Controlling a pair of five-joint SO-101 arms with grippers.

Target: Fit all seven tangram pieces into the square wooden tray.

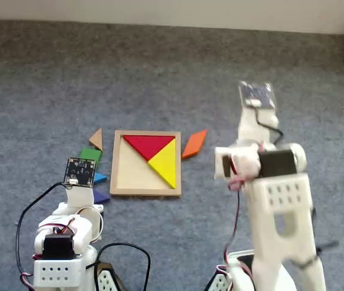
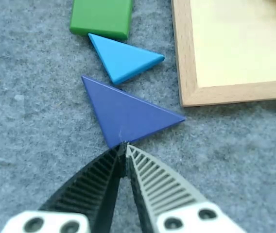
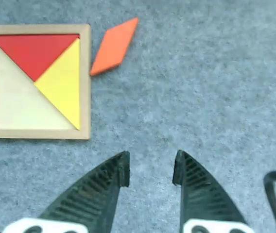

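Two triangles (image 1: 149, 145) in the tray (image 1: 132, 174), parallelogram (image 1: 194, 144) right, square (image 1: 89, 155) left.

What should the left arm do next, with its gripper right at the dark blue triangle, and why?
Probably open the left gripper and ease forward over the dark blue triangle. Its jaws are shut, tips at the triangle's corner, so it cannot grasp yet; the piece lies on the carpet outside the tray, which has bare room.

Left gripper (image 2: 125, 146) closed, low; right gripper (image 3: 151, 168) parted, raised high
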